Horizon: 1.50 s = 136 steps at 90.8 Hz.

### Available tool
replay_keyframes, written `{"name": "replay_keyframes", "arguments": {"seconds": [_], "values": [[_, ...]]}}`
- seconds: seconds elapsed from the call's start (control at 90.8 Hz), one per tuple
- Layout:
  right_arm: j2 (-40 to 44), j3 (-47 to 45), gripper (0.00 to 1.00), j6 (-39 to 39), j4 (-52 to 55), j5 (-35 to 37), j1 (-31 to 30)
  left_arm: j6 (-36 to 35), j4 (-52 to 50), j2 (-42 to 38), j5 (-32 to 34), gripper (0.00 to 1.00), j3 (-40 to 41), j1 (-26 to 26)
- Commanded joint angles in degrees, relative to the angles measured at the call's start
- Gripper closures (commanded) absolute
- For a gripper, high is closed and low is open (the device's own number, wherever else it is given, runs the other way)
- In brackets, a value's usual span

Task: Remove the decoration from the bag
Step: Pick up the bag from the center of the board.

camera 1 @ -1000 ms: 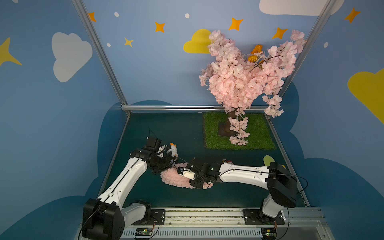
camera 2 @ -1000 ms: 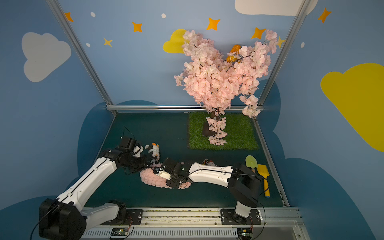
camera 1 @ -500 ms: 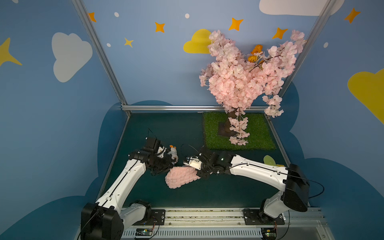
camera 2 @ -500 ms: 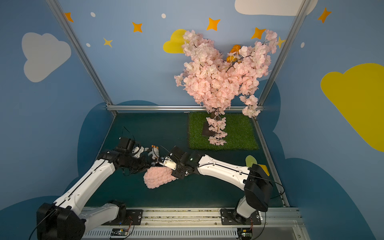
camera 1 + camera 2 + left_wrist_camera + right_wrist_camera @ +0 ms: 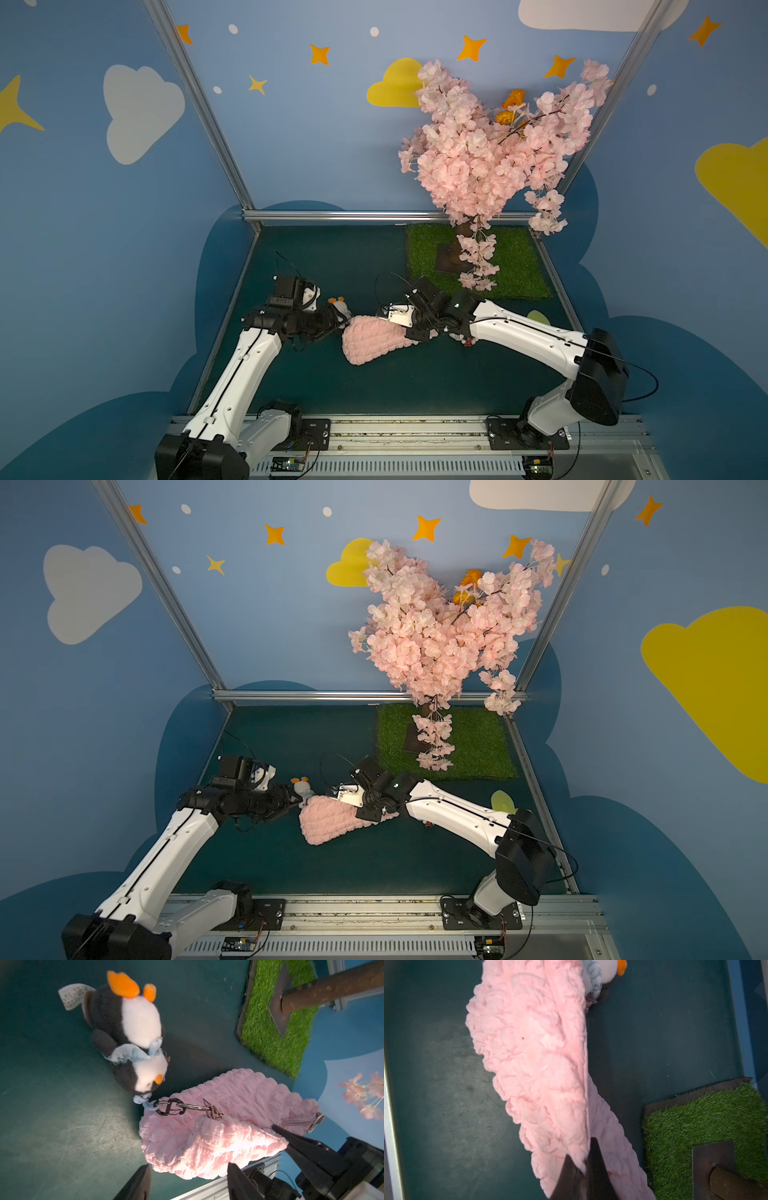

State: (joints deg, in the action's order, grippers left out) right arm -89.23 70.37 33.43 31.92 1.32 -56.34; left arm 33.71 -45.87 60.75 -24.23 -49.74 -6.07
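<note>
The bag (image 5: 372, 340) (image 5: 326, 820) is a puffy pale-pink pouch on the dark green floor, between the two arms. My right gripper (image 5: 586, 1167) (image 5: 413, 332) is shut on the bag's (image 5: 533, 1053) edge and holds that side raised. The decoration (image 5: 135, 1032) (image 5: 340, 306) (image 5: 301, 788) is a black-and-white plush penguin with orange feet, lying beside the bag. A black clip (image 5: 169, 1106) joins its blue loop to a metal ring on the bag (image 5: 207, 1142). My left gripper (image 5: 187, 1180) (image 5: 337, 322) is open, its fingers (image 5: 139, 1182) straddling the bag's near corner without touching it.
A grass mat (image 5: 515, 266) with a pink blossom tree (image 5: 490, 145) stands at the back right. A yellow-green object (image 5: 538, 318) lies by the right wall, behind the right arm. A metal rail (image 5: 415, 428) runs along the front.
My left gripper has opened. My right gripper has shut on the bag's edge and drawn it a little back and to the right; the penguin stays beside the bag.
</note>
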Motion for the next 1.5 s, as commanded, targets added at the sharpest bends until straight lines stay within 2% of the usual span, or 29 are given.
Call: {"name": "replay_keyframes", "arguments": {"seconds": [0.0,0.253,0.507,0.606,0.892,1.068,1.2,1.487], "values": [[-0.4,-1.5,1.00,3.1,-4.6,-0.9,0.2,1.0,1.7,2.3,-2.8,0.33,2.4,0.9],[1.4,-6.1,1.00,1.7,-7.0,-0.4,-0.2,12.3,16.9,6.9,-5.3,0.29,7.8,1.1],[2.6,-8.4,1.00,0.4,-8.3,0.7,-0.6,17.7,19.0,10.1,-7.7,0.30,10.0,-1.9],[3.3,-9.5,1.00,-0.3,-9.1,1.0,-0.6,19.1,20.0,9.6,-6.4,0.32,11.5,-2.2],[5.0,-11.8,1.00,-1.1,-9.6,1.8,-0.7,21.7,23.7,12.4,-8.3,0.53,13.1,-4.8],[6.1,-13.0,1.00,-1.6,-10.3,1.8,-0.7,22.7,27.6,14.2,-8.3,0.78,14.2,-5.0],[6.3,-13.5,1.00,-1.9,-10.3,1.9,-0.8,21.0,27.6,15.8,-8.4,0.97,11.2,-4.2],[7.1,-14.3,1.00,-2.5,-10.4,2.5,-0.6,17.4,21.3,10.4,-6.8,0.97,4.9,-1.7]]}}
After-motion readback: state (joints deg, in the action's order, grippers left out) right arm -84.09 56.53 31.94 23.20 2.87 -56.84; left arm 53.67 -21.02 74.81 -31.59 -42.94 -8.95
